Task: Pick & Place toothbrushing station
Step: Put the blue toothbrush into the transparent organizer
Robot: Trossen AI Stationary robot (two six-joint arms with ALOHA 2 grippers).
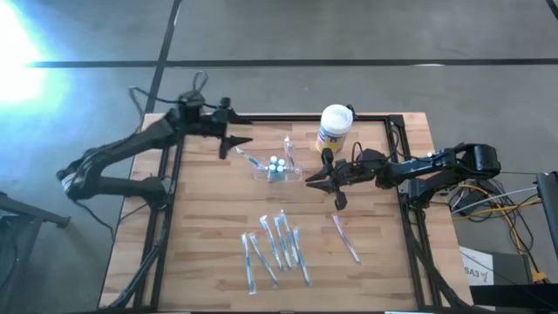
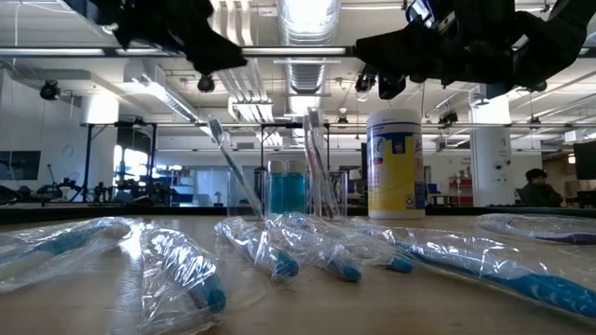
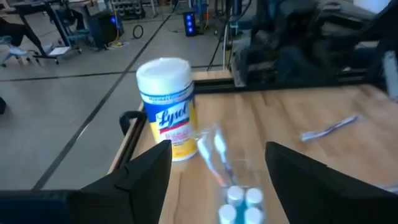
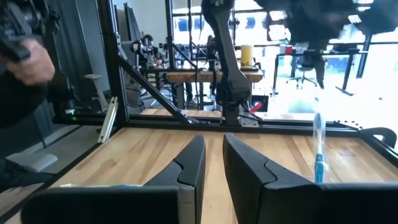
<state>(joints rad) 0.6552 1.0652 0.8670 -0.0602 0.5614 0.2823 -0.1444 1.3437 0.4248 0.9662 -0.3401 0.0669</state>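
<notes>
Left gripper (image 1: 242,142): jaws spread wide, empty, hanging above the surface just beside the station on its left-arm side. In its wrist view the two fingers (image 3: 146,171) frame the station, which suggests an approach lined up to straddle it.

Right gripper (image 1: 330,185): jaws nearly closed, a narrow gap only, nothing between them. It hangs near the station's other side, in front of the canister; judged to be waiting rather than reaching.

Station (image 1: 277,166): clear plastic holder, standing upright toward the far middle of the surface, between the two grippers and touched by neither. It carries brushes standing tilted and four small white-capped bottles (image 2: 287,194). Not yet picked up.

Canister (image 1: 334,128): white, yellow-blue label, upright just beyond the station toward the far edge; close enough to crowd a grasp from that side.

Wrapped brushes (image 1: 277,246): a loose group lying flat near the front edge, well apart from the station. One more (image 1: 345,240) lies alone toward the right arm's side.

Surface (image 1: 200,227): wooden, dark-framed.
</notes>
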